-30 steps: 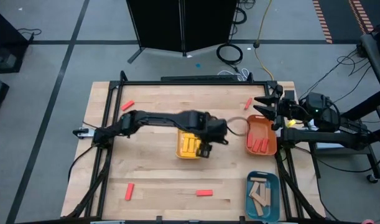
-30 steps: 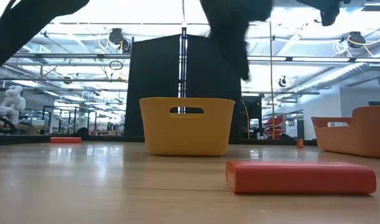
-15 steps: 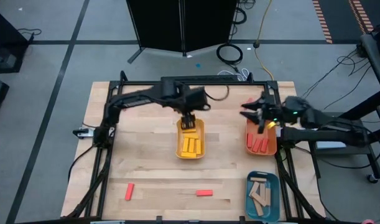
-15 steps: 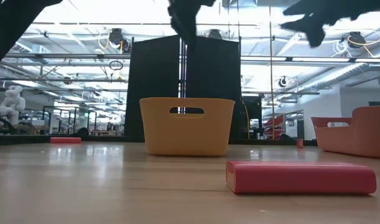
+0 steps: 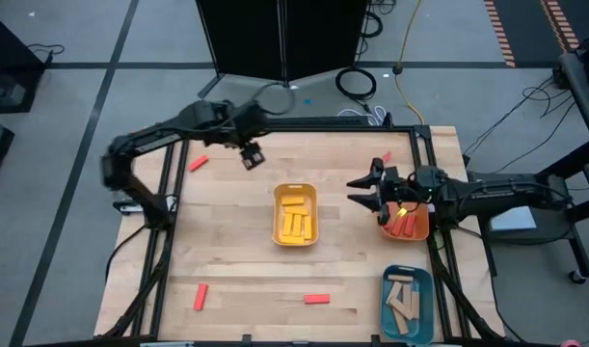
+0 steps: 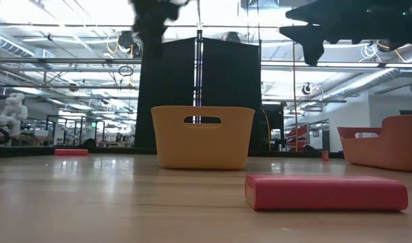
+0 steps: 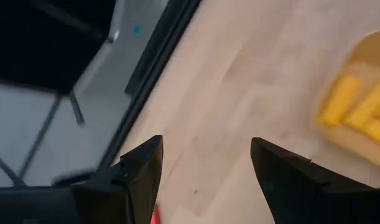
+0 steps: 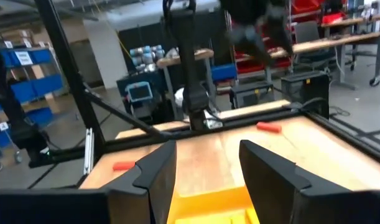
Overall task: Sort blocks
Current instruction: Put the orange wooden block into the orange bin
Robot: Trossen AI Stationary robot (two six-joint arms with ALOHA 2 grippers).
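The left gripper [image 5: 252, 154] hangs with fingers spread and empty over the table's far edge near a red block [image 5: 199, 163]. The right gripper [image 5: 363, 191], fingers apart and empty, reaches past the orange tray [image 5: 421, 227] toward the yellow tray [image 5: 296, 240].

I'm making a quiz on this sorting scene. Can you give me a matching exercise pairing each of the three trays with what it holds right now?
Trays:
1. yellow tray
2. orange tray
3. teal tray

Contents:
A. tan wood blocks
B. yellow blocks
C. red blocks

Pairs: 1-B, 2-C, 3-A
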